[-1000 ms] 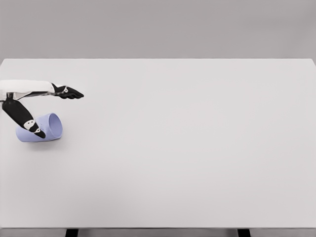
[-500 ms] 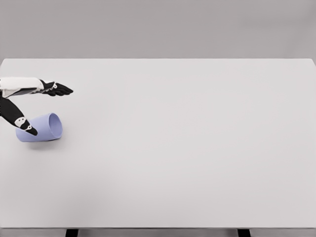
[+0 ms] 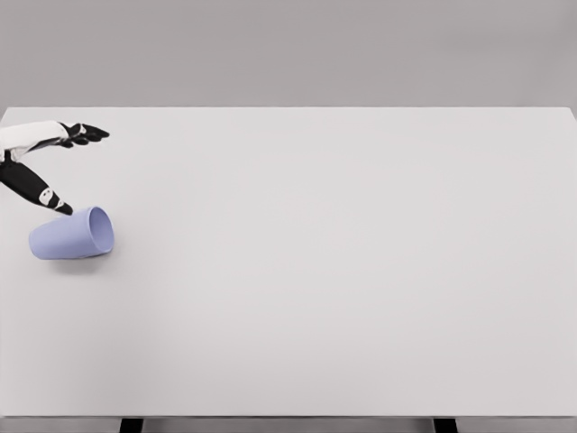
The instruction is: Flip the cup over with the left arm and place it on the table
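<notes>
Left hand cut off by the left edge, palm and arm out of frame, table legs cropped at the bottom edge, cup interior not discernible

A single view served, from the robot's head. It looked forward and down over the white bench, set high enough and far enough back that nearly the whole top fitted the frame, its far edge running level across the upper part with plain grey wall behind. The near edge showed at the bottom, with two dark legs just under it. The left robot hand entered at the left edge. No second view shared the scene.
</notes>
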Robot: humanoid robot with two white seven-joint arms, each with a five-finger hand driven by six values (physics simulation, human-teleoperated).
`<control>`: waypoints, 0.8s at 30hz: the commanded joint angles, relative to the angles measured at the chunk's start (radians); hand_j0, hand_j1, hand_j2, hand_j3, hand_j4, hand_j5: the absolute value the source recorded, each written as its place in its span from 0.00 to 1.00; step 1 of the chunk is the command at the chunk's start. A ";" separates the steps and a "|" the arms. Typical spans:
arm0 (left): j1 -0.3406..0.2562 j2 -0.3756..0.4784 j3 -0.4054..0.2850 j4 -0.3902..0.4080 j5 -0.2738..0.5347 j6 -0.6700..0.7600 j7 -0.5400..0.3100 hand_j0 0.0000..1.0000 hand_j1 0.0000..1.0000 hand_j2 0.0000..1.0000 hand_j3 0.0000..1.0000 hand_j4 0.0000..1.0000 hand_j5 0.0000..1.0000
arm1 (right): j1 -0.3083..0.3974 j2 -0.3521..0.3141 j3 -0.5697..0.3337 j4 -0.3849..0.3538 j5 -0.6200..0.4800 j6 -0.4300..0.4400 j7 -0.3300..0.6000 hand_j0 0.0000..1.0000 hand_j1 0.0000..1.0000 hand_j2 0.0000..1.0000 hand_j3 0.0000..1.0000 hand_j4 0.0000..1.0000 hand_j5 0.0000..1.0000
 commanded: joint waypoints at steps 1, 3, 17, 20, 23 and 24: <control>-0.001 -0.002 0.002 0.000 -0.010 0.013 0.017 1.00 1.00 1.00 1.00 1.00 1.00 | 0.000 0.000 -0.001 0.000 0.000 -0.001 0.000 1.00 1.00 1.00 1.00 1.00 1.00; 0.022 -0.003 0.002 0.000 -0.013 0.017 0.017 1.00 1.00 1.00 1.00 1.00 1.00 | 0.000 0.000 0.001 0.000 0.000 0.000 0.000 1.00 1.00 1.00 1.00 1.00 1.00; 0.110 -0.034 0.002 0.001 -0.079 0.059 0.014 1.00 1.00 1.00 1.00 1.00 1.00 | 0.000 0.000 0.001 0.000 0.000 0.000 0.000 1.00 1.00 1.00 1.00 1.00 1.00; 0.137 -0.041 0.006 0.003 -0.106 0.065 0.014 1.00 1.00 1.00 1.00 1.00 1.00 | 0.000 0.000 0.001 0.000 0.000 0.000 0.000 1.00 1.00 1.00 1.00 1.00 1.00; 0.166 -0.057 0.021 0.003 -0.122 0.066 0.016 1.00 1.00 1.00 1.00 1.00 1.00 | 0.000 0.000 0.001 0.000 0.000 0.000 -0.001 1.00 1.00 1.00 1.00 1.00 1.00; 0.171 -0.055 0.023 0.003 -0.123 0.068 0.016 1.00 1.00 1.00 1.00 1.00 1.00 | 0.000 0.000 -0.001 0.000 0.000 0.000 0.000 1.00 1.00 1.00 1.00 1.00 1.00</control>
